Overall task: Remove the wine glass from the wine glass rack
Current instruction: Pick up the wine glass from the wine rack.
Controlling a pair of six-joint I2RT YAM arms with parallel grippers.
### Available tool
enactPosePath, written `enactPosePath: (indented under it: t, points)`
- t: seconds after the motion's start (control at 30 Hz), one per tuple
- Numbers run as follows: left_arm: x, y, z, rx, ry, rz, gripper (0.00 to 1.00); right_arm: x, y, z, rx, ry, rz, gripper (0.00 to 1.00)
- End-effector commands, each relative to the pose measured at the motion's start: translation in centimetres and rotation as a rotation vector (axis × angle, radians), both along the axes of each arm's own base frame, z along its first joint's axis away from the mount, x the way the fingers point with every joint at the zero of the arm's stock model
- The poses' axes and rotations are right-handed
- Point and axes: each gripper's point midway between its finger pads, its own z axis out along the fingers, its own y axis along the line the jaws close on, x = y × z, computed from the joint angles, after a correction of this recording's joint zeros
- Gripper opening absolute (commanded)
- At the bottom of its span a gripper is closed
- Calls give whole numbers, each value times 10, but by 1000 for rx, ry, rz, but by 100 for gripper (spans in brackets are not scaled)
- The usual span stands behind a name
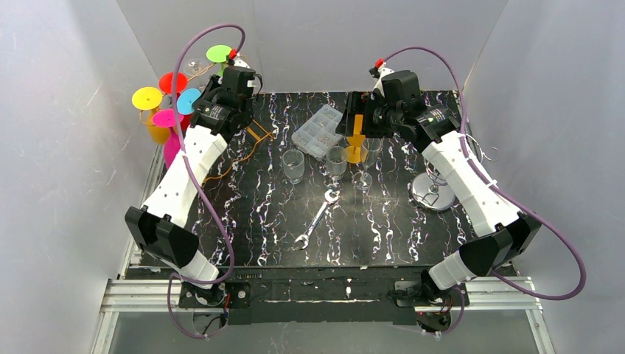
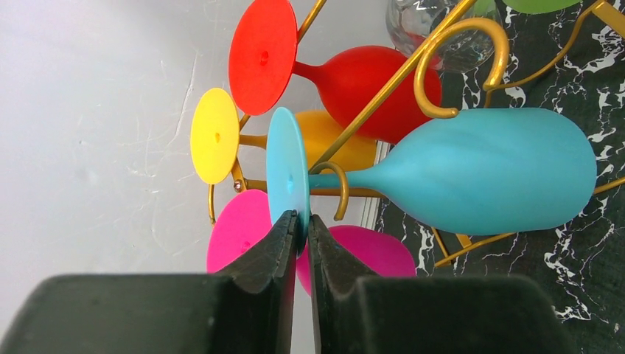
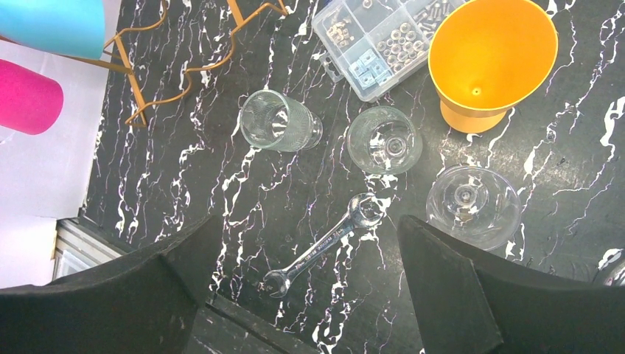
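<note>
- Biggest risk: the blue wine glass [image 2: 472, 173] hangs on the wine glass rack [image 2: 503, 53] with its stem inside a small gold hook. A straight pull away from the rack would probably catch the foot on that hook and drag or tip the whole rack. The stem likely has to slide out through the hook's open side first.
- The grip is on the thin edge of the foot only, with the heavy bowl at the far end of the stem, so the glass could swivel or slip between the pads once the rack no longer carries it.
- The red glass [image 2: 368, 81] and pink glass [image 2: 361, 254] hang on the same rack, close beside the blue one; a wide swing could knock them.
- The left gripper [image 2: 304, 225] has its jaws nearly together, clamped on the rim of the blue foot, one pad on each face.
- The right gripper [image 3: 308, 221] is well away from the rack, above a wrench [image 3: 324, 247] — jaws wide apart, holding nothing.
</note>
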Motion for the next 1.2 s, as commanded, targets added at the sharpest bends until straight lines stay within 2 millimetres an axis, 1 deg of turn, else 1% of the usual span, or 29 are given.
enactPosePath:
  t: [0.0,0.43,0.77,1.17]
  points:
    - [-11,2,26,1,-59,7,0,-3,-1,25,41,-72,-6,98]
    - [-14,-4,34,135,-35,-7,0,-4,-1,23,40,-67,-4,98]
    - [-20,-1,37,230,-16,-1,0,-4,1,23,47,-61,3,98]
    - [-28,-4,37,258,-10,-33,0,-6,3,21,56,-52,8,98]
